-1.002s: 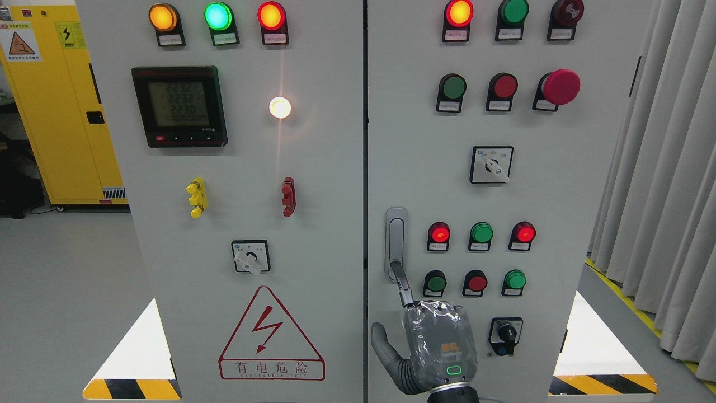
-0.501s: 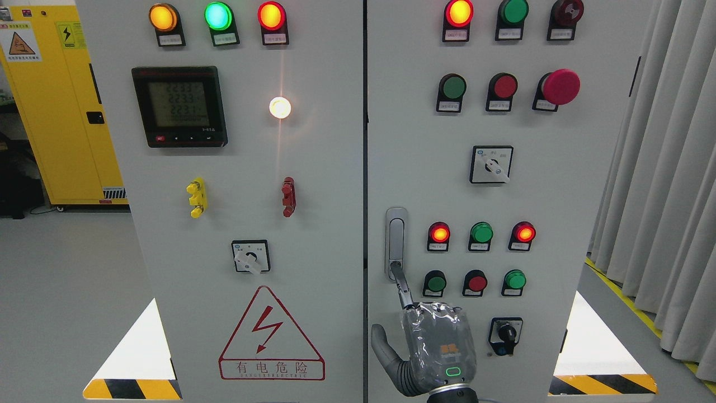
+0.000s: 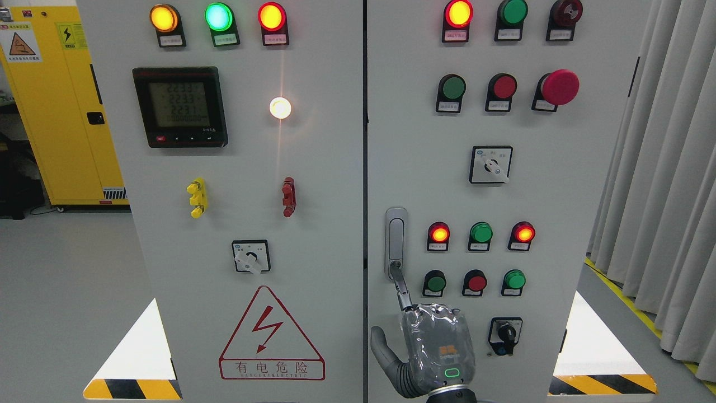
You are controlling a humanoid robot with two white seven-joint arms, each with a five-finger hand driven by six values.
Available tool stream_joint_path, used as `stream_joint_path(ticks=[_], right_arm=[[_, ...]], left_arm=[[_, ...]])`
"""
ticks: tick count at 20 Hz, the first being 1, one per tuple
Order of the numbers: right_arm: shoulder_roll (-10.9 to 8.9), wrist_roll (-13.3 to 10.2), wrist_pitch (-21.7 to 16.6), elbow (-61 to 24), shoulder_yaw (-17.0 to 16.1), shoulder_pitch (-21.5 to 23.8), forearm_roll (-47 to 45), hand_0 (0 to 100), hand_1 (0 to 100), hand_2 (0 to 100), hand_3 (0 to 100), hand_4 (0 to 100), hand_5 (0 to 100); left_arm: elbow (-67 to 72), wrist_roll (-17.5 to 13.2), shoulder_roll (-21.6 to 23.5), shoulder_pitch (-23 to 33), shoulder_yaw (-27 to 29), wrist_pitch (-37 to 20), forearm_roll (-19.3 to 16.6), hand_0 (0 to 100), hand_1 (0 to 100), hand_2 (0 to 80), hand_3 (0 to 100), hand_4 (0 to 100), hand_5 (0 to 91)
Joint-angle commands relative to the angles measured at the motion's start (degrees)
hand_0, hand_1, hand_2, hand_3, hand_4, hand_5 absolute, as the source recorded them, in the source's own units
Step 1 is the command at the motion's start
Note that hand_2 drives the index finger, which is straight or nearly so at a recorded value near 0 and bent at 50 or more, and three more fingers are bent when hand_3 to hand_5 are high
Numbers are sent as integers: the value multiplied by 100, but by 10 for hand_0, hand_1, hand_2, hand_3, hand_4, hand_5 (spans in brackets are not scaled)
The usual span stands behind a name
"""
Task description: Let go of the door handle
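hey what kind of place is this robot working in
Probably an industrial electrical room or training lab. A grey control cabinet carries indicator lamps, a digital meter and a red emergency stop button, and a yellow safety cabinet stands behind it at the left.

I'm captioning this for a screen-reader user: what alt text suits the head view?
A robot hand reaches up from the bottom edge, one extended finger touching the lower end of a silver door handle on a grey electrical cabinet covered with lit indicator lamps, pushbuttons and rotary switches.

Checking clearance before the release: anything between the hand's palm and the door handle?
Only the hand's own extended index finger, head view. It runs up from the palm to the lower end of the door handle; otherwise bare panel.
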Motion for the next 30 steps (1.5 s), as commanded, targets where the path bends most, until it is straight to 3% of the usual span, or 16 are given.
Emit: stream_joint_path(ticks=[1,30], right_arm=[[1,48,4,11,0,2,0,535,367,53,1000,1000,1000],[10,57,101,90,0,55,-27,538,371,71,1000,1000,1000]], left_arm=[[0,3,0,0,1,27,0,120,556,0,0,0,0],[0,3,0,0,1,27,0,120,556,0,0,0,0]])
